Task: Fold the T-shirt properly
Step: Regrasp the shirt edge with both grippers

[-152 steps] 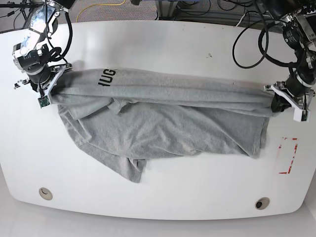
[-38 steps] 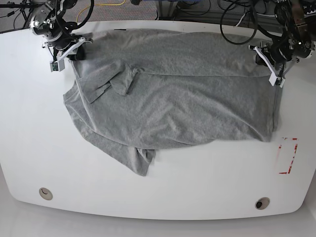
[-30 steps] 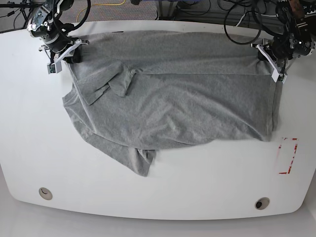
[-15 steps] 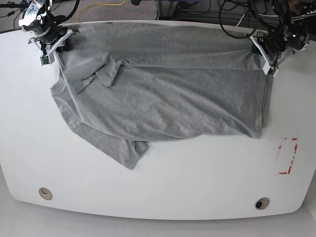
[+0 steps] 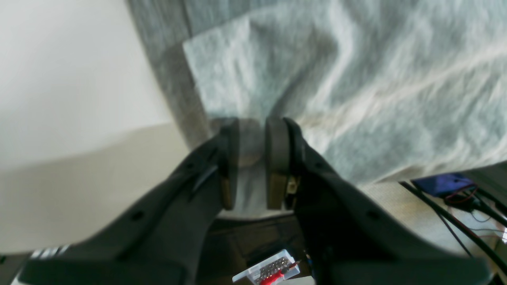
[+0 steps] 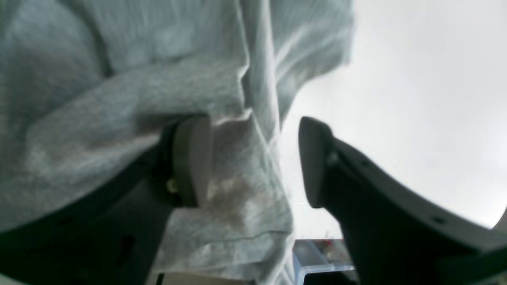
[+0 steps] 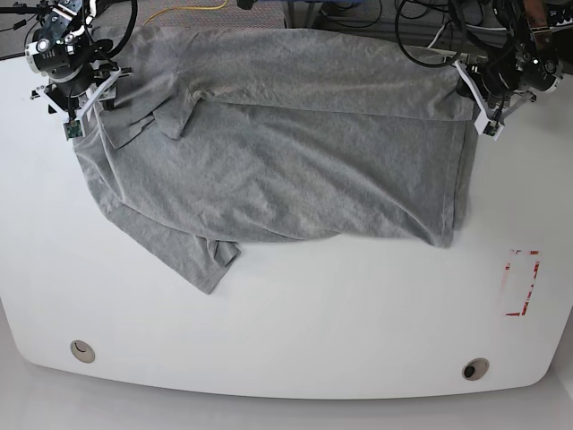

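The right gripper [image 6: 253, 158] is spread wide at ten o'clock on the table [image 7: 295, 340], one pad [image 6: 190, 158] against cloth and the other clear of it, so that corner of the shirt [image 7: 286, 170] looks let go, while over at two o'clock the left gripper [image 5: 251, 162] is slightly open at the opposite corner. The shirt lies spread across the far half of the table, its top edge running along the twelve o'clock rim and partly past it. That is the danger: with one corner freed and the other no longer clamped, any pull from the left arm could drag the cloth crooked or tip more of it over the far edge. The loose sleeve bunched near ten o'clock and the flap trailing toward seven o'clock could also get trapped in a fold and spoil it. The count: one shirt, two grippers, one table, one red marking [image 7: 521, 282] at four o'clock, two round ports [image 7: 82, 350] near the front edge.
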`<action>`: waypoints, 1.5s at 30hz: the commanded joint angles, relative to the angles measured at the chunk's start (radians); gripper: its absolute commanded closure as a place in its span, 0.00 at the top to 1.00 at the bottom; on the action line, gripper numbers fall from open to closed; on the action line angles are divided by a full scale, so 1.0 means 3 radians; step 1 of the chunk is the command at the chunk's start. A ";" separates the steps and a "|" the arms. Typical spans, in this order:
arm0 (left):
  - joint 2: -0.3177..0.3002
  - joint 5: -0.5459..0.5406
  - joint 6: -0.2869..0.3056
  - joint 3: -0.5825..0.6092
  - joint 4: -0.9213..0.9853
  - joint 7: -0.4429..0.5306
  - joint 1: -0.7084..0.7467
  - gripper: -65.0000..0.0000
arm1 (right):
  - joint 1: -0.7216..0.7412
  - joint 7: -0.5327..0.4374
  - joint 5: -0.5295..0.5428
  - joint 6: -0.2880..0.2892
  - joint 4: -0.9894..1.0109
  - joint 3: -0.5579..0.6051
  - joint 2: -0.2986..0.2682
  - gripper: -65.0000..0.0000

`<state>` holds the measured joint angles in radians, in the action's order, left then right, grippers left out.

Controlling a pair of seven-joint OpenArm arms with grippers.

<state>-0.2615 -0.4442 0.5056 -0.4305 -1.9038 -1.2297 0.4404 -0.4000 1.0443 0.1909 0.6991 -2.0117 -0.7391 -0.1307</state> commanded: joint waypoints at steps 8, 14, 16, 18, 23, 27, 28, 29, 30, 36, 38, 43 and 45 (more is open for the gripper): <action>-0.0082 -0.0020 0.0000 -0.0199 -0.0127 -0.0062 -0.0105 0.15 | 0.0200 0.0076 0.0011 -0.0003 -0.0048 -0.0004 -0.0053 0.72; -0.0164 -0.0020 0.0000 -0.0225 -0.0127 -0.0057 -0.0110 0.15 | 0.0364 0.0281 0.0011 -0.0003 -0.0043 0.0154 -0.0053 0.78; -0.0164 -0.0020 0.0000 -0.0225 -0.0127 -0.0057 -0.0110 0.15 | 0.0420 0.0317 0.0016 -0.0003 -0.0043 0.0165 -0.0043 0.78; -0.0169 -0.0020 0.0000 -0.0225 -0.0127 -0.0057 -0.0110 0.15 | 0.0487 0.0378 0.0031 -0.0003 -0.0043 0.0170 -0.0043 0.78; -0.0169 -0.0020 0.0000 -0.0225 -0.0127 -0.0046 -0.0110 0.15 | 0.0589 0.0526 0.0348 -0.0003 0.0029 0.0170 -0.0043 0.78; -0.0169 -0.0020 0.0000 -0.0225 -0.0127 -0.0046 -0.0110 0.15 | 0.0696 0.0618 0.0481 -0.0003 0.0187 0.0154 -0.0058 0.78; -0.0169 -0.0020 0.0000 -0.0225 -0.0127 -0.0046 -0.0110 0.15 | 0.0717 0.0639 0.0481 -0.0003 0.0228 0.0149 -0.0058 0.78; -0.0169 -0.0020 0.0000 -0.0225 -0.0127 -0.0046 -0.0110 0.15 | 0.0743 0.0659 0.0481 -0.0003 0.0284 0.0149 -0.0058 0.78; -0.0174 -0.0020 0.0000 -0.0225 -0.0127 -0.0041 -0.0110 0.15 | 0.0758 0.0664 0.0481 -0.0003 0.0351 0.0149 -0.0058 0.78; -0.0174 -0.0020 0.0000 -0.0220 -0.0127 -0.0041 -0.0151 0.15 | 0.0768 0.0618 0.0481 -0.0003 0.0586 0.0139 -0.0053 0.77; -0.0174 -0.0015 0.0000 -0.0220 -0.0127 -0.0041 -0.0156 0.15 | 0.0753 0.0593 0.0481 -0.0003 0.0596 0.0139 -0.0053 0.77; -0.0179 -0.0005 0.0000 -0.0220 -0.0127 -0.0041 -0.0161 0.15 | 0.0676 0.0593 0.0491 -0.0003 0.0581 0.0139 -0.0043 0.74; -0.0179 0.0000 0.0000 -0.0220 -0.0121 -0.0041 -0.0166 0.15 | 0.0666 0.0593 0.0496 -0.0003 0.0581 0.0149 -0.0043 0.65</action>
<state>-0.2996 -0.4446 0.5060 -0.4900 -1.9224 -1.2491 0.3962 -0.2024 1.2350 0.3264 0.6994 -1.8183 -0.6930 -0.1307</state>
